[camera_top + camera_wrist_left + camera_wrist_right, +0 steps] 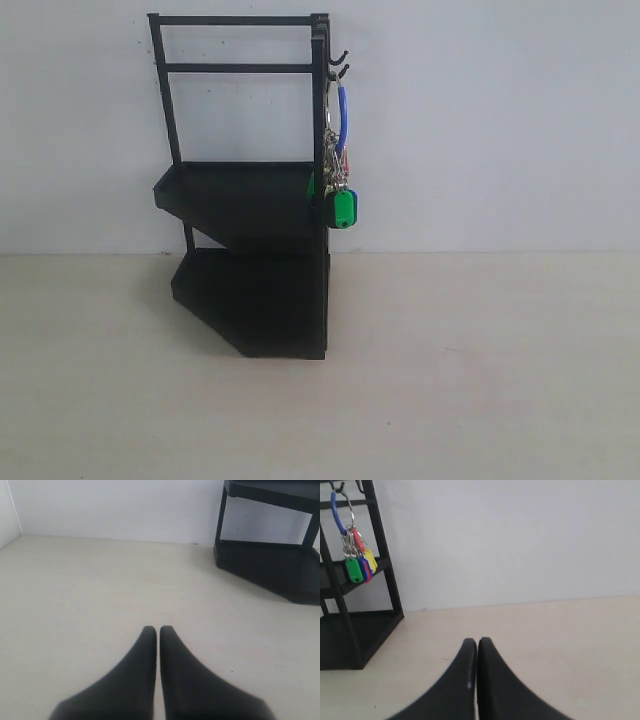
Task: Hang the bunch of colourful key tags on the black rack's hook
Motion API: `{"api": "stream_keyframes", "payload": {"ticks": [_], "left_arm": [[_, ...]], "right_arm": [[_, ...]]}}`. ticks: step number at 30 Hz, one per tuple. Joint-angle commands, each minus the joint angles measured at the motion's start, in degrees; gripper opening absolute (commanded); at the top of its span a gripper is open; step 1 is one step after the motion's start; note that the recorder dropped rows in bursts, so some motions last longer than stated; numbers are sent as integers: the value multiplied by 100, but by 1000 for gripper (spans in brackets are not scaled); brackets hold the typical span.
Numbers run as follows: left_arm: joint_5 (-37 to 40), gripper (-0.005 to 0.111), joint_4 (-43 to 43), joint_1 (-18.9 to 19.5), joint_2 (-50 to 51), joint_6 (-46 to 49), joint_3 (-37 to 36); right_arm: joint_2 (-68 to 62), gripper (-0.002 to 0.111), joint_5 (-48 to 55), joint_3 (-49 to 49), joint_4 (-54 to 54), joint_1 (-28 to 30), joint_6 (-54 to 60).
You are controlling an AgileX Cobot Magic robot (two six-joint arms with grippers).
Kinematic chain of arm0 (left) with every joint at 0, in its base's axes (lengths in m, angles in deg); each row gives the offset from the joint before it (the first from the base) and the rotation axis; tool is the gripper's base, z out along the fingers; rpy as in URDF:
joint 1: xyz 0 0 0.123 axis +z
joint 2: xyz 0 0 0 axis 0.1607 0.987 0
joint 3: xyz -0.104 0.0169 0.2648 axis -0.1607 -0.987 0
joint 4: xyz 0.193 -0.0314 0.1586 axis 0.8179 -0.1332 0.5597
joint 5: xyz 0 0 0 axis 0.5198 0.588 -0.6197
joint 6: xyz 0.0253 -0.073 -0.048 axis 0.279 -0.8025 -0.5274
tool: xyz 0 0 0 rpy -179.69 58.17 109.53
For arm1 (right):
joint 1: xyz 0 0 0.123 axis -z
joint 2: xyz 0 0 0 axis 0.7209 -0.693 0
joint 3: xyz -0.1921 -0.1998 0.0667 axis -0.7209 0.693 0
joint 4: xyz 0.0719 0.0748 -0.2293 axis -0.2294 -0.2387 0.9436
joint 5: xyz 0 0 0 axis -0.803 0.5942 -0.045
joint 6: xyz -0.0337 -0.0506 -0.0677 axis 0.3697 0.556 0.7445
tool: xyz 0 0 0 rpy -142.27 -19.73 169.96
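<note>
Up close: left gripper (157, 628) and right gripper (477, 641) both pinched together on nothing, well above the table (90, 590), well clear of the black rack (250, 300). Further back: colourful key tag bunch (340, 190) dangling by its blue loop off a side hook (343, 72). Looks done imo, so no nudging that rack.

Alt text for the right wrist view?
The colourful key tag bunch hangs high on the black rack, in front of a white wall. Nearer the camera, the shut right pincer points out over the beige table.
</note>
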Motion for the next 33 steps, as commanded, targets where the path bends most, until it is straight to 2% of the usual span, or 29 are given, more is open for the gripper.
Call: {"api": "stream_keyframes", "payload": {"ticks": [1, 4, 6, 7, 9, 18, 22, 33], "left_arm": [[-42, 4, -40, 19, 20, 2, 14], [-42, 4, -40, 19, 20, 2, 14], [-42, 4, -40, 19, 20, 2, 14], [-42, 4, -40, 19, 20, 2, 14], [-42, 4, -40, 19, 20, 2, 14], [-42, 4, -40, 19, 20, 2, 14], [-42, 4, -40, 19, 20, 2, 14], [-42, 4, -40, 19, 20, 2, 14]], "right_arm": [[37, 0, 230, 25, 30, 26, -51], [37, 0, 266, 25, 30, 26, -51], [37, 0, 324, 25, -455, 26, 465], [37, 0, 422, 25, -1595, 26, 1770], [37, 0, 525, 25, -2652, 26, 2979], [37, 0, 1420, 25, -2736, 150, 2927], [37, 0, 1420, 25, -2751, 505, 2813], [37, 0, 1431, 25, -2739, 534, 2907]]}}
